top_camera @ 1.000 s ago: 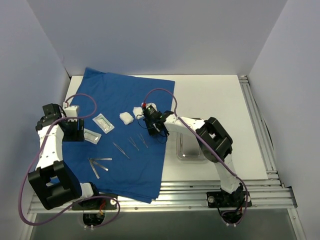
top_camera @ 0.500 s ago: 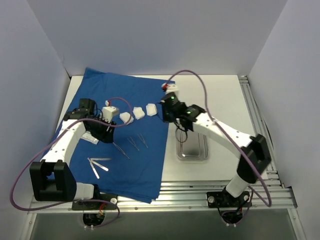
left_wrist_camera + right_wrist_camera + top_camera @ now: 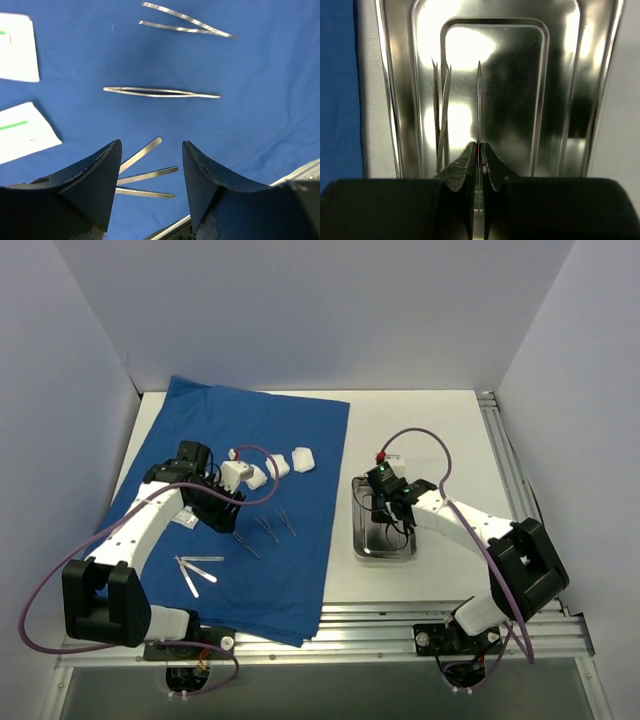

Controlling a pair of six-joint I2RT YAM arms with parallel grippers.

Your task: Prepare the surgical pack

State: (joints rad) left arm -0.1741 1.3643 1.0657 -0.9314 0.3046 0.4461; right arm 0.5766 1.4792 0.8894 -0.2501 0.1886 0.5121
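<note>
The royal-blue cloth [image 3: 270,420] lies spread on the left of the table. On it are three white gauze pads [image 3: 277,466], thin metal tweezers [image 3: 267,528] and flat steel handles [image 3: 195,570]. My left gripper [image 3: 228,518] hovers over the cloth, open and empty. In the left wrist view its jaws [image 3: 150,145] frame the flat handles [image 3: 145,176], with tweezers [image 3: 160,92] beyond and white packets [image 3: 25,132] to the left. My right gripper [image 3: 479,146] is shut on a thin metal instrument [image 3: 479,100] over the steel tray [image 3: 362,550]. Another thin instrument [image 3: 441,115] seems to lie in the tray [image 3: 560,75].
The steel tray sits on the bare white table just right of the cloth's edge. Metal rails [image 3: 510,470] run along the table's right side and near edge. White walls close in at the left, back and right.
My right arm has swung from the gauze pads on the cloth to above the tray, carrying the thin instrument. My left arm has moved right across the cloth toward the instruments, its jaws narrowing a little.
</note>
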